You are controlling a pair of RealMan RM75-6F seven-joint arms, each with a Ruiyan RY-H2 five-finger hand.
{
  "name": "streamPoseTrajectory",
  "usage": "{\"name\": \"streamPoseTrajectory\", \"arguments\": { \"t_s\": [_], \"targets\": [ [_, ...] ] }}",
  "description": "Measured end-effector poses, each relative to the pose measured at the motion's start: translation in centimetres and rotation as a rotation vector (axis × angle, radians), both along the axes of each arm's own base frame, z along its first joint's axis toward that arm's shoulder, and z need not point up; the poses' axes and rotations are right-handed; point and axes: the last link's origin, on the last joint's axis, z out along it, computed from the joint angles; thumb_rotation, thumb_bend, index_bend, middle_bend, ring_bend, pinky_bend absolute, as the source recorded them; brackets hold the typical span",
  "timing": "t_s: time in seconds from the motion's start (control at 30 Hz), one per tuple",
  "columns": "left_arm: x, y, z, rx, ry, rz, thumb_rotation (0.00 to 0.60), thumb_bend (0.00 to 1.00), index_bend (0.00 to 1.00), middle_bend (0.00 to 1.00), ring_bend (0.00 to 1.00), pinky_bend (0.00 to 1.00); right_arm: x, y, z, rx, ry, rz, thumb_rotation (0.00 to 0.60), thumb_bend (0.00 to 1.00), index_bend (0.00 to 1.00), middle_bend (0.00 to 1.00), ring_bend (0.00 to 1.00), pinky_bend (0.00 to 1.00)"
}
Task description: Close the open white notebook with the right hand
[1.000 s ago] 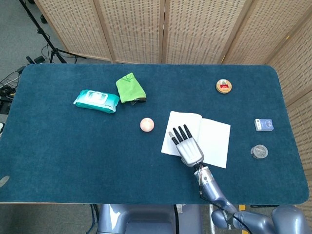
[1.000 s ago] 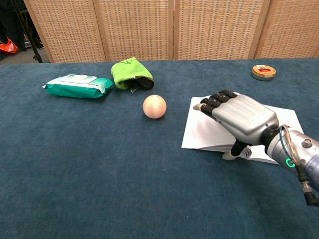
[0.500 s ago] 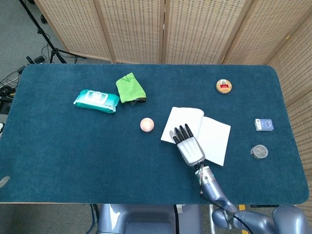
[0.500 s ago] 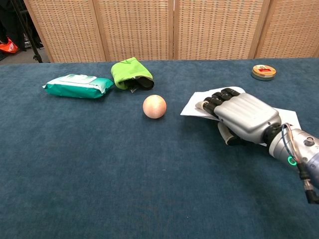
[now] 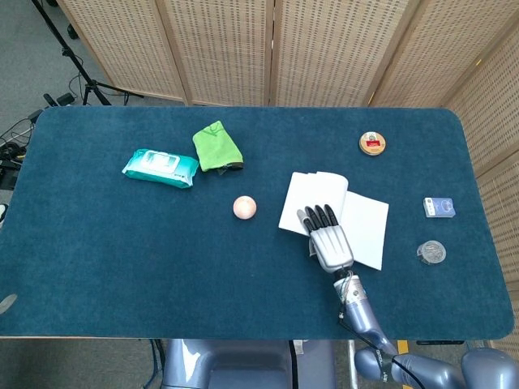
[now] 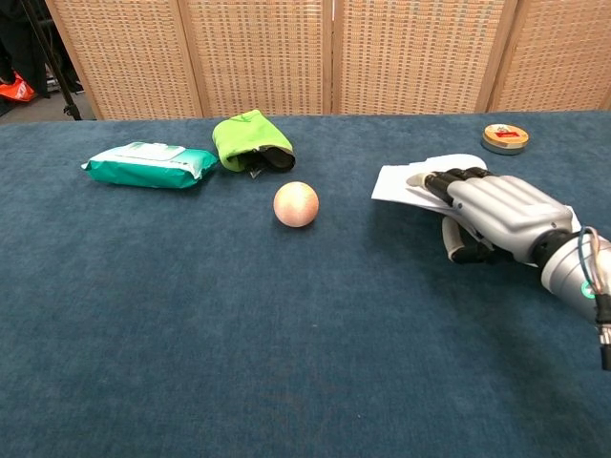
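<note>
— Blue felt covers the table (image 5: 97,275), and everything is laid on it. Where is the white notebook (image 5: 363,231) to be found?

— It is seen right of centre in the head view, open, with its left leaf raised and bowed over toward the spine, while the right leaf lies flat. In the chest view the lifted leaf is shown at the right of the frame, held clear of the cloth.

— And how is the right hand (image 5: 328,241) set?

— It is laid palm down over the raised leaf, fingers (image 6: 460,178) extended together across the paper, with the thumb tucked below in the chest view. The leaf appears to be pinched between them, though the contact under the palm cannot be fully seen. The left hand is not shown in either view.

— How should the fold be carried through?

— The leaf is probably best swept on toward the right of the frame in an arc over the spine, then pressed flat. The grip should be kept light, so that the sheet is not creased, and the book should not be dragged across the cloth.

— Is anything in the way?

— Nothing is judged to be. The green wipes packet (image 5: 160,168) and green cloth (image 5: 217,147) lie upper left, the pale ball (image 5: 244,207) just left of the notebook, the round tin (image 5: 372,144) above it, well apart.
</note>
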Motion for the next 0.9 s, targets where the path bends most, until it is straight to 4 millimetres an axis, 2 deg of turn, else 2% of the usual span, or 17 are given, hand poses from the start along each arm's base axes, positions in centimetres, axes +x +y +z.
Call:
{"name": "streamPoseTrajectory", "arguments": {
  "t_s": [0.1,0.33,0.57,0.7,0.9],
  "targets": [
    [0.0,-0.2,0.0,-0.002,0.000,-0.007,0.600,0.00,0.00,0.00,0.00,0.00,-0.4,0.0,0.7,-0.018,-0.096,-0.049,0.600,0.89,0.05,0.11,0.06,0.06],
    [0.1,-0.5,-0.1,-0.001,-0.003,-0.017,0.600,0.00,0.00,0.00,0.00,0.00,-1.4,0.0,2.3,-0.063,-0.342,-0.175,0.600,0.99,0.06,0.07,0.06,0.12],
    [0.1,-0.7,-0.1,-0.005,-0.004,-0.024,0.600,0.00,0.00,0.00,0.00,0.00,-2.8,0.3,2.8,-0.033,-0.539,-0.332,0.600,1.00,0.06,0.05,0.05,0.13],
    [0.2,-0.8,-0.3,-0.011,-0.001,-0.028,0.600,0.00,0.00,0.00,0.00,0.00,-3.4,0.7,2.9,-0.025,-0.615,-0.404,0.600,1.00,0.06,0.01,0.01,0.14],
    [0.2,-0.8,-0.3,-0.014,-0.001,-0.030,0.600,0.00,0.00,0.00,0.00,0.00,-4.0,1.1,3.2,-0.044,-0.714,-0.494,0.600,1.00,0.01,0.00,0.00,0.14]
  ]
}}
